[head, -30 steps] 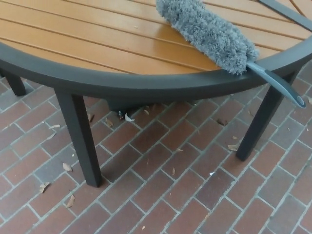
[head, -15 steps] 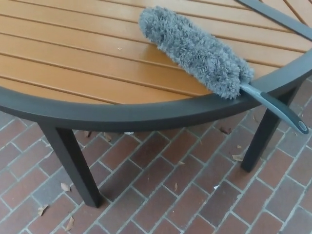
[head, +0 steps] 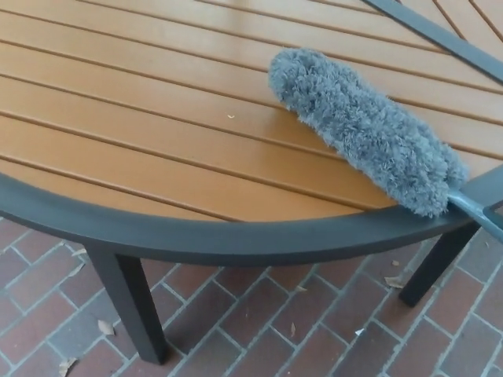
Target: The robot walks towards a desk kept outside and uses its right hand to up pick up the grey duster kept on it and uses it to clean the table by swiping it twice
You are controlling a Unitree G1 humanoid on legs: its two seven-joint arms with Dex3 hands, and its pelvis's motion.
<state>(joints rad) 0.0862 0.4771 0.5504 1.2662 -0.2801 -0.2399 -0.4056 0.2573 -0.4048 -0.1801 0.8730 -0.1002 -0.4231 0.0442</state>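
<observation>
Whole picture has shifted since the earlier frames, so we read that as the head camera moving, not the things: the table now fills more of the view, less brick floor shows below, and the grey duster sits further right and lower in frame than half a second ago. It lies the same way on the slats, so we judge nothing has touched it. Meaning for the task: we are closer to the desk, the approach is near its end, pick-up not yet begun, no swipes done.

Neither of our hands shows in the head view, so we cannot tell whether fingers are apart or closed. No relation between right hand and duster can be given.

Duster lies diagonally on the orange slatted top, fluffy head pointing up-left, its lower end resting at the dark rim. The handle sticks out past the rim at the right edge, cut off by the frame. We judge that overhanging handle is the part for the right hand to reach.
</observation>
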